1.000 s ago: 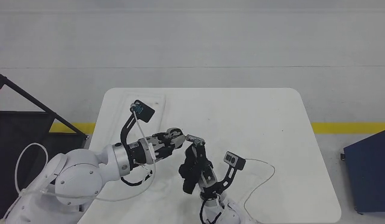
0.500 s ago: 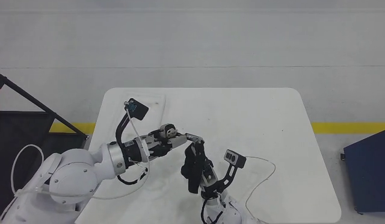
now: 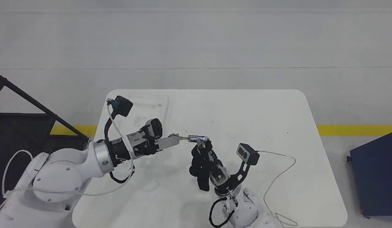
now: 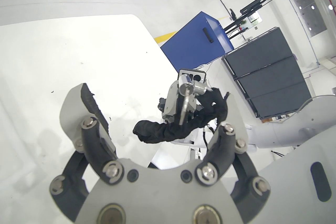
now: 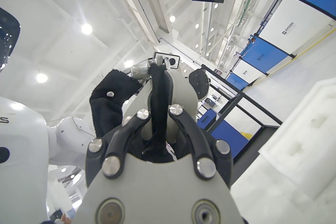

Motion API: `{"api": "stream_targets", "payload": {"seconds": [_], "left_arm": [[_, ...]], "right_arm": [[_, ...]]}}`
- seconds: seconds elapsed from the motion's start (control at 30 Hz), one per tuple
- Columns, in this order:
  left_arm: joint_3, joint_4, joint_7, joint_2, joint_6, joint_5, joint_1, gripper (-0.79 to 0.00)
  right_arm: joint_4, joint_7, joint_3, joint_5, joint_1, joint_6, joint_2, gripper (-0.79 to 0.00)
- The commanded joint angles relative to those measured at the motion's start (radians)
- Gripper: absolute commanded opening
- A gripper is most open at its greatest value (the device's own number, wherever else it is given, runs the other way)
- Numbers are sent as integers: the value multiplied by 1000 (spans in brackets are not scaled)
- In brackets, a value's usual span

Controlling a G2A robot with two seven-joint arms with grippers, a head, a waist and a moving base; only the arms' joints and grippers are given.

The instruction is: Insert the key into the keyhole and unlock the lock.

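Observation:
A silver lock point(image 4: 195, 87) is held up above the white table point(image 3: 257, 117) by my right gripper point(image 3: 199, 149), whose black-padded fingers point(image 5: 157, 93) are shut on it. A silver key point(image 4: 184, 104) sticks out of the lock's keyhole, its flat head hanging free. In the top view the lock point(image 3: 196, 138) is at the table's middle. My left gripper point(image 4: 155, 93) stands open a short way from the key, touching nothing. Seen from above, that left gripper point(image 3: 174, 141) is just left of the lock. From the right wrist, the lock point(image 5: 139, 71) peeks out past the closed fingertips.
A white foam tray point(image 3: 154, 102) lies at the table's back left corner. A thin white cable point(image 3: 278, 171) loops over the front right of the table. A blue cabinet point(image 3: 370, 173) stands off the table to the right, a black stand point(image 3: 37, 108) to the left.
My left gripper has let go of the key and drawn back to the left, away from the lock. The right gripper with the lock shifted slightly right.

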Motion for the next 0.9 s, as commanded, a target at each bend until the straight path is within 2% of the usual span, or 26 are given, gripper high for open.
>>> {"api": "stream_targets", "payload": {"seconds": [0.0, 0.17, 0.37, 0.53, 0.87], "left_arm": [[-20, 34, 2, -1, -95, -22, 13, 0], [-68, 110, -33, -1, -189, -100, 54, 0], [-85, 141, -164, 3, -261, -175, 81, 0], [-82, 139, -203, 3, -313, -165, 91, 0], [-51, 134, -178, -2, -391, -139, 80, 0]], "right_arm": [[-9, 57, 15, 10, 4, -4, 9, -785], [-40, 206, 52, 56, 11, -4, 36, -785], [-59, 332, 85, 72, 32, 40, 58, -785], [-69, 381, 83, 75, 40, 70, 66, -785], [-61, 398, 66, 111, 51, 98, 72, -785]]}}
